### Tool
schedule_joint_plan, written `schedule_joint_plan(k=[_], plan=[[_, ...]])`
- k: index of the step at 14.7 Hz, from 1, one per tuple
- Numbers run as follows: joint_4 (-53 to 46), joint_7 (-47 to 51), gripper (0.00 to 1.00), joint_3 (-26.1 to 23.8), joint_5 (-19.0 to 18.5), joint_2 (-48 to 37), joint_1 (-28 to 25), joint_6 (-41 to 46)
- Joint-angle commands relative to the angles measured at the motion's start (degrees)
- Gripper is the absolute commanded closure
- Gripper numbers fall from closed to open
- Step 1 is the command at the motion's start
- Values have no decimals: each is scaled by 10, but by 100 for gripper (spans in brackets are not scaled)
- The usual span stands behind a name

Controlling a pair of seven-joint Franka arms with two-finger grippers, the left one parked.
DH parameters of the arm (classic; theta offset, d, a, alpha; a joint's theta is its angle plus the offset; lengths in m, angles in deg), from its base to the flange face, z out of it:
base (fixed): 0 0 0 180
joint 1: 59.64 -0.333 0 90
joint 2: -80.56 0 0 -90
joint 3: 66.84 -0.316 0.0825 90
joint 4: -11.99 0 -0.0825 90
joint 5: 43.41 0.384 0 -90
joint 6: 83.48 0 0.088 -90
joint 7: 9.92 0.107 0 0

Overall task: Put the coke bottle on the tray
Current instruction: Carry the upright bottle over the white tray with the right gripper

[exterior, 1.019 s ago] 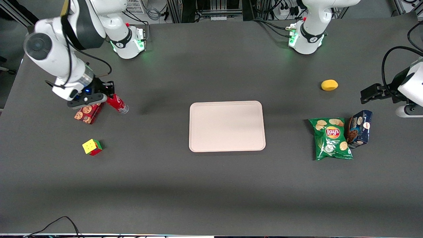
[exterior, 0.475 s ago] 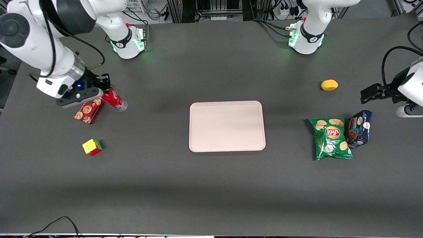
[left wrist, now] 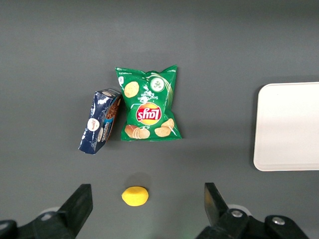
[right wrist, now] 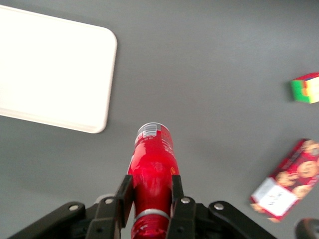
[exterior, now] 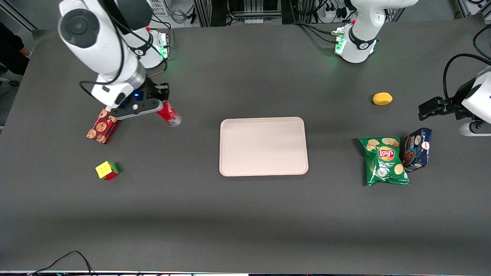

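Note:
My right gripper is shut on the neck of the small red coke bottle and holds it lifted above the table, tilted with its clear base toward the tray. In the right wrist view the two black fingers clamp the bottle just below its cap. The pale pinkish-beige tray lies flat at the table's middle, apart from the bottle, and shows in the right wrist view. It holds nothing.
A red cookie box and a colour cube lie toward the working arm's end. A green chips bag, a blue box and a yellow lemon lie toward the parked arm's end.
My gripper has lifted the coke bottle from beside the red cookie box and carried it toward the tray. The box, still partly covered, stays in place.

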Motion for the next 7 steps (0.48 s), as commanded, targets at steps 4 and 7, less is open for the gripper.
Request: schedule_joint_plan(k=[4,7], plan=[[-125,201,100,42,30,116,-125,-22],[-175,238,100,41,29,177,-148,-41]])
